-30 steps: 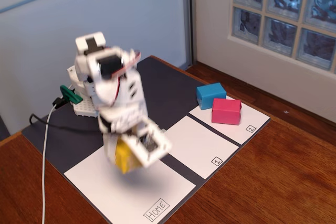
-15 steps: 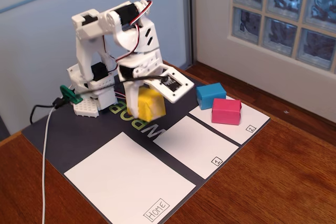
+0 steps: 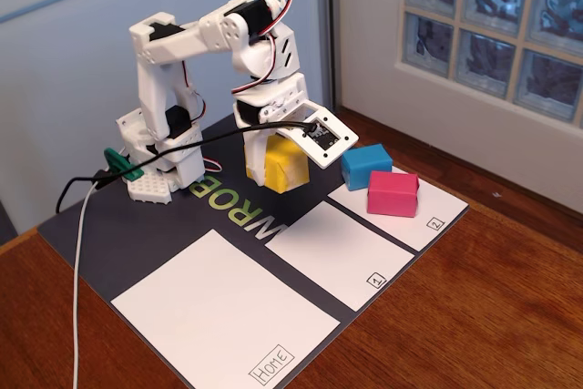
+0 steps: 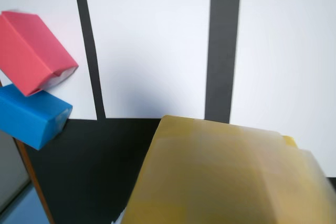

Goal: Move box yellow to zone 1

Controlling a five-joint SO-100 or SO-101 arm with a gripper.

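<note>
The yellow box point(image 3: 283, 167) hangs above the dark mat, behind zone 1 point(image 3: 335, 252), held in my gripper point(image 3: 278, 163), which is shut on it. In the wrist view the yellow box point(image 4: 226, 177) fills the lower right, blurred and close, hiding my fingers. Zone 1 point(image 4: 149, 45) is the white panel straight ahead there, with its boxed number at the top edge. In the fixed view the box is up in the air, well off the panel.
A pink block point(image 3: 393, 194) sits on the panel marked 2 point(image 3: 428, 216), right of zone 1, and a blue block sits behind it, mostly on the dark mat. The large HOME panel point(image 3: 219, 316) lies at the front left. A white cable point(image 3: 80, 271) trails off the mat's left side.
The arm has lifted the yellow box off the HOME panel and swung it back and to the right, now behind zone 1.
</note>
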